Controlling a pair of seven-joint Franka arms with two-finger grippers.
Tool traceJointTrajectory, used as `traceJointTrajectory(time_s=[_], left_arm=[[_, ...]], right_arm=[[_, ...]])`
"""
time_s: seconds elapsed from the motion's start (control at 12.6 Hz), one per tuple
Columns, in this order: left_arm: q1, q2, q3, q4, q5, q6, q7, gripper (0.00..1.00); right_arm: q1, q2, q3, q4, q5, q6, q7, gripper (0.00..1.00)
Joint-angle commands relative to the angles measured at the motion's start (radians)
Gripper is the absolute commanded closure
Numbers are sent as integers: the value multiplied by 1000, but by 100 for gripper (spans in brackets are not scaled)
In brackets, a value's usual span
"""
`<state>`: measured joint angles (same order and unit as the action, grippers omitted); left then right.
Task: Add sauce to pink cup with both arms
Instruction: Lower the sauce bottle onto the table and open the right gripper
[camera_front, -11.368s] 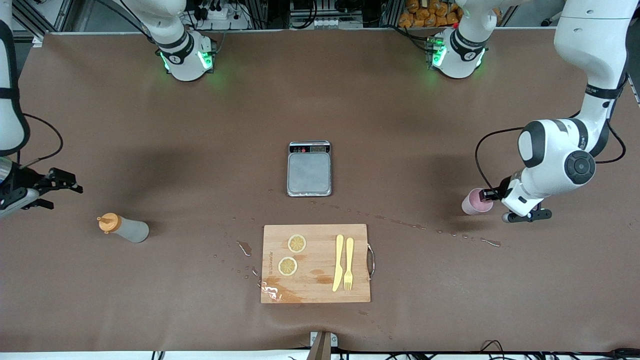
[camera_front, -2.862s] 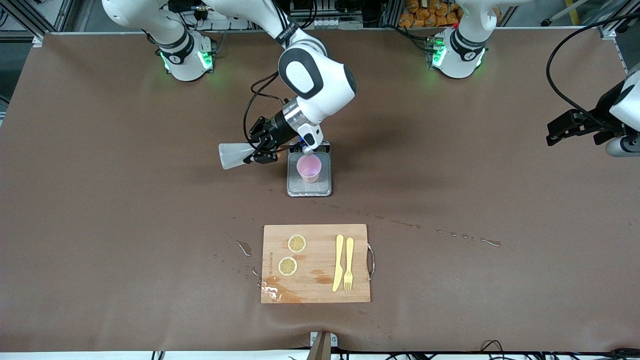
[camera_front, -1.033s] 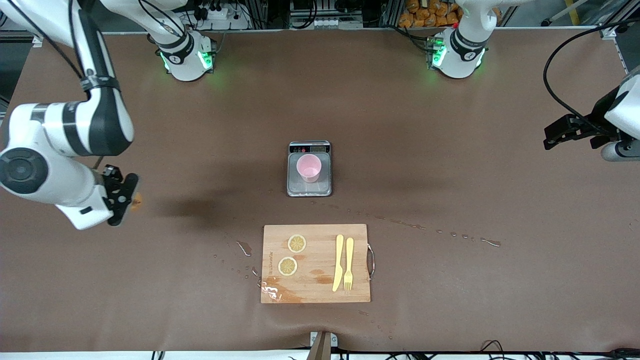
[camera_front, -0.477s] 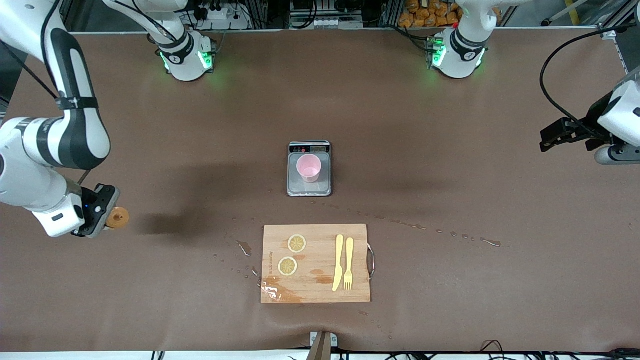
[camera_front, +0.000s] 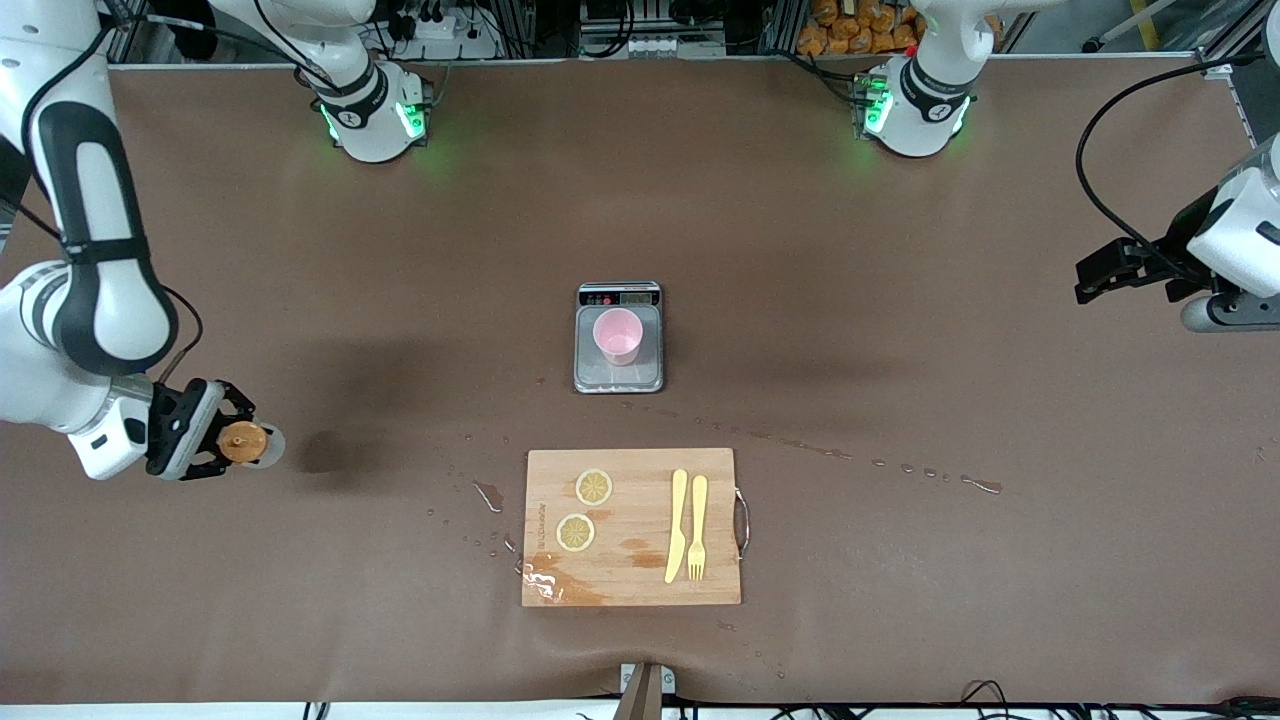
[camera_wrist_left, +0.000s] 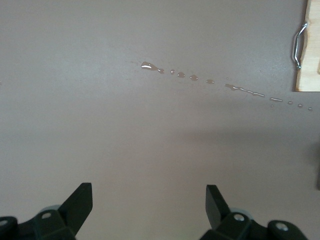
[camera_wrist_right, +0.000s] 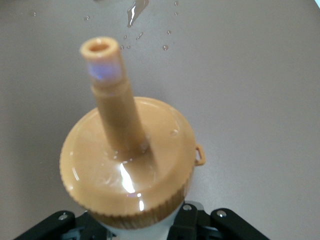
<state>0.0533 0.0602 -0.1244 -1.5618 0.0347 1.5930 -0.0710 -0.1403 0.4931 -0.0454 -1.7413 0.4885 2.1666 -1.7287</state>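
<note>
Orange-capped sauce (camera_wrist_right: 127, 165) (nozzle wet), right pincer (camera_front: 215, 443) clamped.

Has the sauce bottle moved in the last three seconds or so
Yes. The sauce bottle was tipped over the pink cup on the scale; now the right gripper holds it toward the right arm's end of the table.

Scale (camera_front: 619, 375) mid-table; cutting board (camera_front: 632, 580) nearer camera.

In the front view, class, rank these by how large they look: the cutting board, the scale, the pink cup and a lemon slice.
1. cutting board
2. scale
3. pink cup
4. lemon slice; the cup stands taller, so nearer the camera, which may flatter it.
</note>
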Motion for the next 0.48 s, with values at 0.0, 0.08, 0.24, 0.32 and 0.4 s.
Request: traceJointTrajectory(time_s=[0.0, 0.08, 0.24, 0.32, 0.4], left_arm=[[8, -26, -1, -37, -21, 18, -3, 0], [8, -25, -1, -37, -21, 18, -3, 0], [8, -25, -1, -37, -21, 18, -3, 0], [8, -23, -1, -38, -21, 21, -3, 0], [8, -23, -1, -41, -21, 25, -3, 0]], right_arm=[[-65, 30, 21, 6, 91, -5, -113, 100], [-70, 35, 19, 6, 116, -8, -162, 100], [-88, 56, 21, 6, 151, -13, -228, 100], [-90, 73, 22, 6, 188, -23, -273, 100], [-93, 81, 22, 6, 232, -34, -326, 100]])
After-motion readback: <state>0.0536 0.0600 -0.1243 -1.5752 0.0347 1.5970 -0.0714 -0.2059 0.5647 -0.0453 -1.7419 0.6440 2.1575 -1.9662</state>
